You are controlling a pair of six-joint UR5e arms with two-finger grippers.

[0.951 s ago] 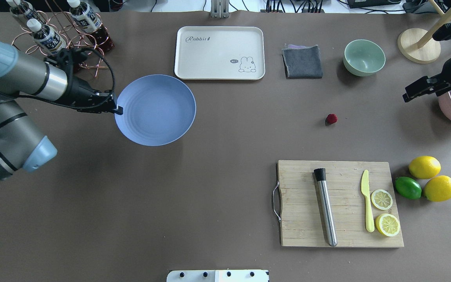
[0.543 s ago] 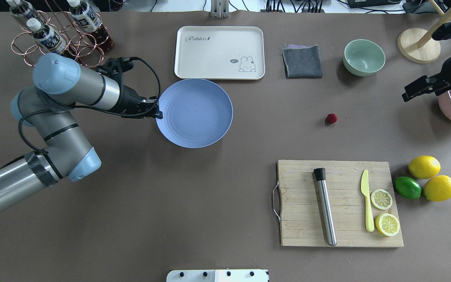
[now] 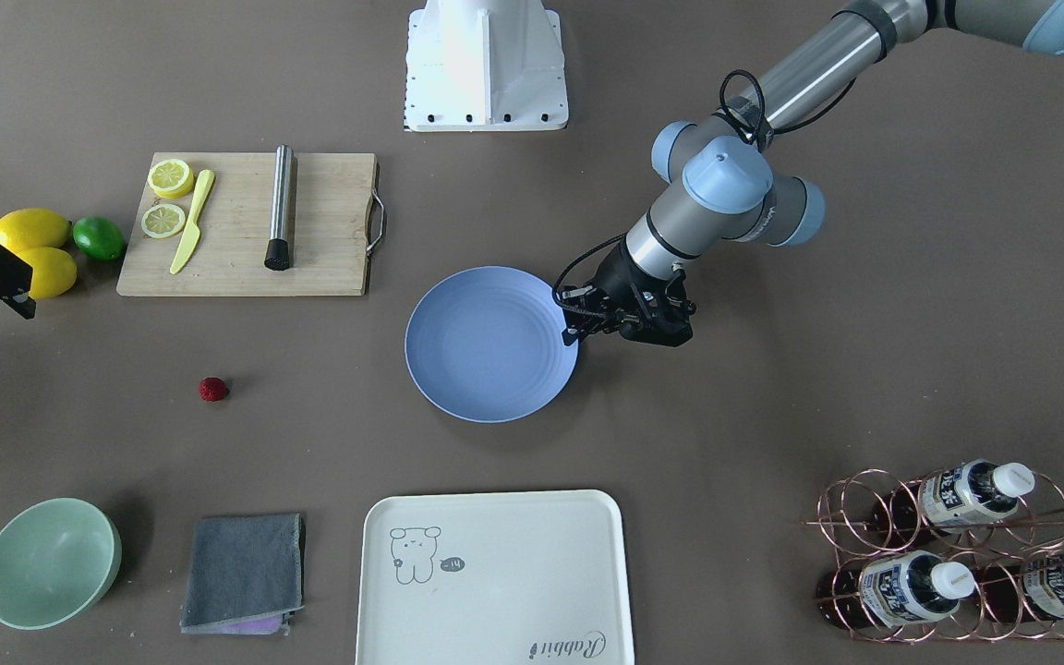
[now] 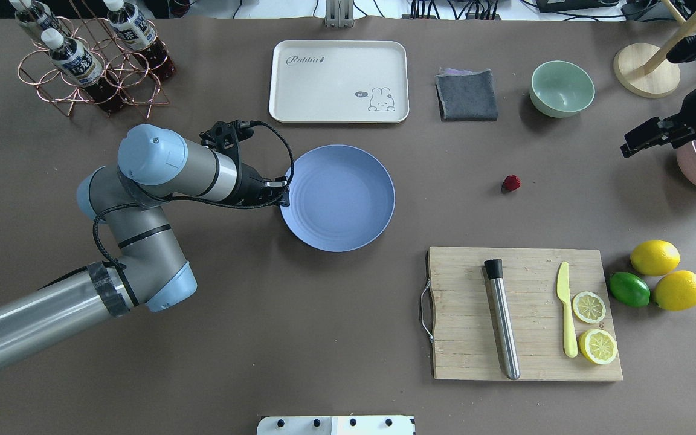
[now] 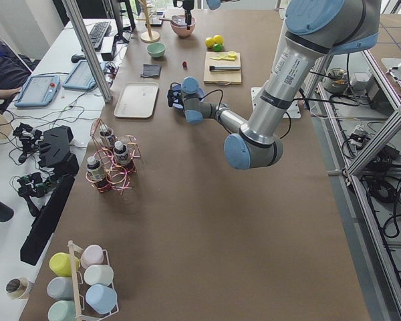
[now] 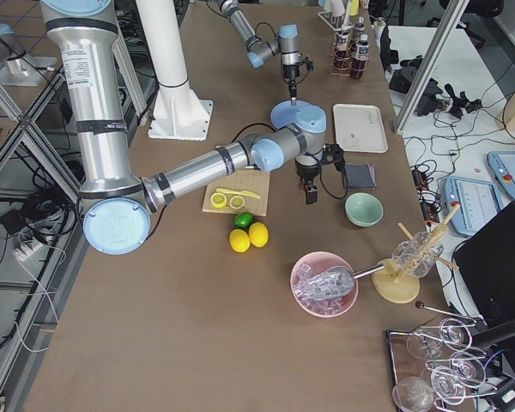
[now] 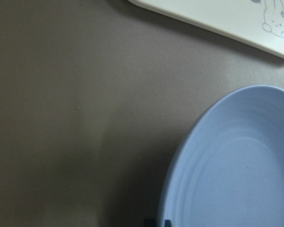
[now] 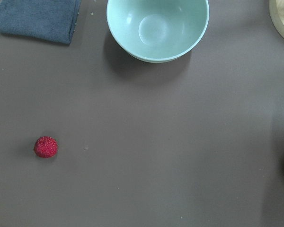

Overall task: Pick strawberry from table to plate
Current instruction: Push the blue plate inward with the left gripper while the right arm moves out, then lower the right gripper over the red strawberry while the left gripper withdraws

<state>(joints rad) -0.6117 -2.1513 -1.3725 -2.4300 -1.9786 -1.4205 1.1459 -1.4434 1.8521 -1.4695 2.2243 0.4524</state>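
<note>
Matt blue-grey plate (image 4: pixel 337 198) on the matt brown table (image 4: pixel 263 332); bumpy strawberry (image 4: pixel 511 183); grainy wooden cutting board (image 4: pixel 463 338); brushed-metal rod (image 4: pixel 504 329); soft grey cloth (image 4: pixel 467 95).

plate (image 4: pixel 348 199) and left gripper (image 4: pixel 286 193) farther right, nearer the strawberry (image 4: pixel 511 182)

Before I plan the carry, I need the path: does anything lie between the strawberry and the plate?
Nothing visible does. Bare table separates the strawberry from the plate; the cutting board lies off to the side, and the left gripper holds the plate's opposite rim.
</note>
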